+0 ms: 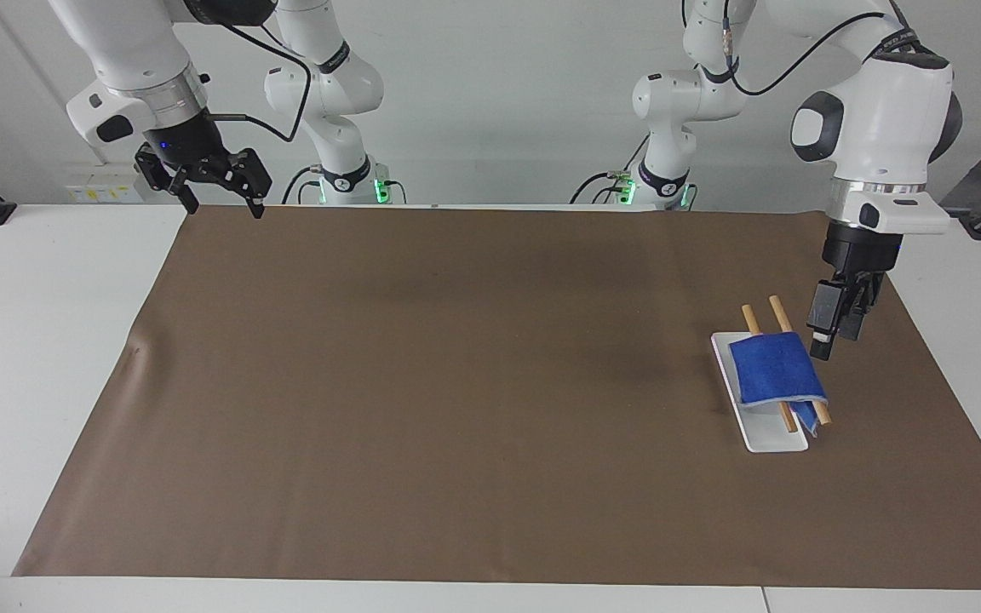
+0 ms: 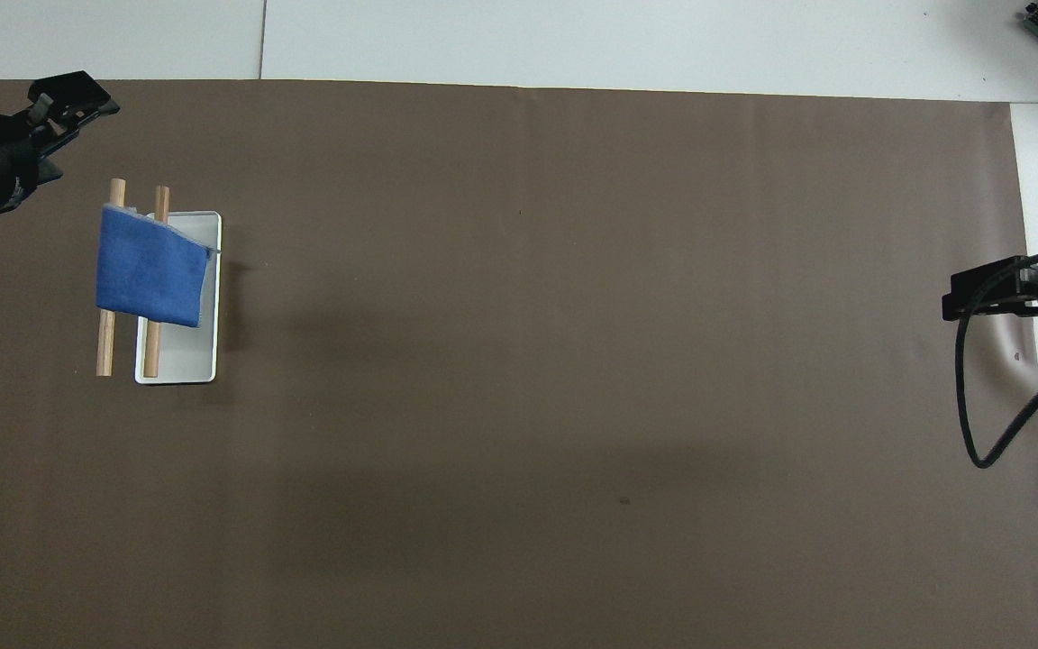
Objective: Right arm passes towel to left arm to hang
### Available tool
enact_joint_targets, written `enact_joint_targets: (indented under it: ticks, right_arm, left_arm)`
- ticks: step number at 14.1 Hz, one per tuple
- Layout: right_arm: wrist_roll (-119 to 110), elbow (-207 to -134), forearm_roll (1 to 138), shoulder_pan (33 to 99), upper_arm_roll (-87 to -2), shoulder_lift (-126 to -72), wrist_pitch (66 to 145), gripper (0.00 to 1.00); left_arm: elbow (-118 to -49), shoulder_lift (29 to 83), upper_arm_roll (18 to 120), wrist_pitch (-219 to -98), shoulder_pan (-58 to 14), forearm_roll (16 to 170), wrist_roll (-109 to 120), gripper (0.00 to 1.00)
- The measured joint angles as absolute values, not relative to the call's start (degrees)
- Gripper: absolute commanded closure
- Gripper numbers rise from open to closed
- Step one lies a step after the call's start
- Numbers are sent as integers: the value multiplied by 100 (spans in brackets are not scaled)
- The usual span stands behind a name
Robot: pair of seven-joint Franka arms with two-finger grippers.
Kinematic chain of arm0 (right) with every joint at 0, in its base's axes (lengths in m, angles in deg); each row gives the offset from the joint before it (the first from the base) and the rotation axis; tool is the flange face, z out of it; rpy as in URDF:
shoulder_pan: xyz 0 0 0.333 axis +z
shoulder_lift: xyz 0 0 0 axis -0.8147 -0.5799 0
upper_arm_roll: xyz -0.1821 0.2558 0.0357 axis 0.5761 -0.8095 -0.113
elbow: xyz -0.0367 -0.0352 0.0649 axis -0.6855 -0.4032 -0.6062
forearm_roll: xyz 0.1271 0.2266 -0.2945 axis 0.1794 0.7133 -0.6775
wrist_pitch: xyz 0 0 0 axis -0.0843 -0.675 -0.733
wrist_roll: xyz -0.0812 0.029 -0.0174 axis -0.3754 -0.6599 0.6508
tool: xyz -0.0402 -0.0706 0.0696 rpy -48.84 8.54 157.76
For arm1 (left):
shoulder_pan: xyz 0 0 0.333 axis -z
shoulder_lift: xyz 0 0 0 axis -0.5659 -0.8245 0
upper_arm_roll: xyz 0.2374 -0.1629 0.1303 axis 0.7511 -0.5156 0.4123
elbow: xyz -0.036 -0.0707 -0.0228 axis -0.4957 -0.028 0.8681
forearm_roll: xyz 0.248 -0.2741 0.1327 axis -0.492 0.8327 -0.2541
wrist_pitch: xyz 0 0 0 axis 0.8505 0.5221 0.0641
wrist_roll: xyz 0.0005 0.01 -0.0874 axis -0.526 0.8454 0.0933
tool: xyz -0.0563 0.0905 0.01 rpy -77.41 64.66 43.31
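The blue towel (image 1: 776, 368) hangs over two wooden rods (image 1: 780, 313) on a white tray (image 1: 767, 438) at the left arm's end of the table. It also shows in the overhead view (image 2: 151, 268). My left gripper (image 1: 823, 340) hangs open and empty well above the mat, near the towel's corner nearest the robots but higher up. It is turned edge-on in the facing view and shows in the overhead view (image 2: 59, 117). My right gripper (image 1: 218, 200) waits open and empty, raised over the middle of the mat's edge at the right arm's end (image 2: 960, 297).
A brown mat (image 1: 456, 383) covers most of the white table (image 1: 48, 358). The rods (image 2: 104, 347) stick out of the towel at both ends. The right arm's black cable (image 2: 978, 424) loops over the mat's edge.
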State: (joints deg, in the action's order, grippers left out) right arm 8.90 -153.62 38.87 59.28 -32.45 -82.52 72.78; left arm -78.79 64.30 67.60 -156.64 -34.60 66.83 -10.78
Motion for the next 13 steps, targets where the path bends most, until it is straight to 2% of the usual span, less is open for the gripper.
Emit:
enact_joint_targets:
  ticks: [7,13]
  right_arm:
    - [890,-15408,3887,5912,-3243,-8248,7278,0]
    - [890,-15426,3887,5889,-3243,-8246,7278,0]
  left_arm:
    - [-6597,6651,6707,-12529,-3458,6760,1311,0]
    - [-6327,6651,6867,-11241,-3477,6767,2730,0]
